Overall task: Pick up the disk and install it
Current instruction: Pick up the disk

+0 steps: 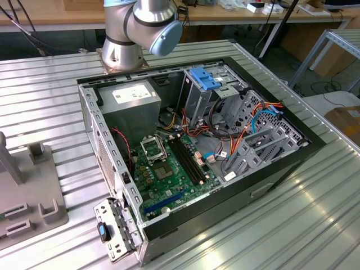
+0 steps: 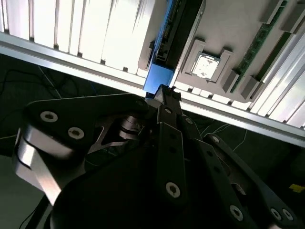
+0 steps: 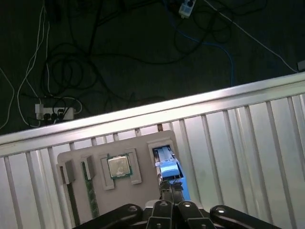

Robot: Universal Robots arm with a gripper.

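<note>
The disk [image 2: 167, 43] is a slim dark-grey slab with a bright blue plastic rail along its side and a blue tab at one end. In both wrist views it sits on edge in a slot at the side of a pale grey moulded tray [image 3: 143, 148]. Its long axis runs with the ribs of the bright metal counter [image 3: 228, 133], and the tab end points toward me. My gripper [image 3: 171, 187], black and jointed, is right at that tab; it is shut, but whether it is clamped on the tab I cannot tell. A square processor [image 3: 119, 166] with a dull metal cap lies in a pocket beside the disk. In the exterior view an open computer case [image 1: 259, 188] lies on the counter.
</note>
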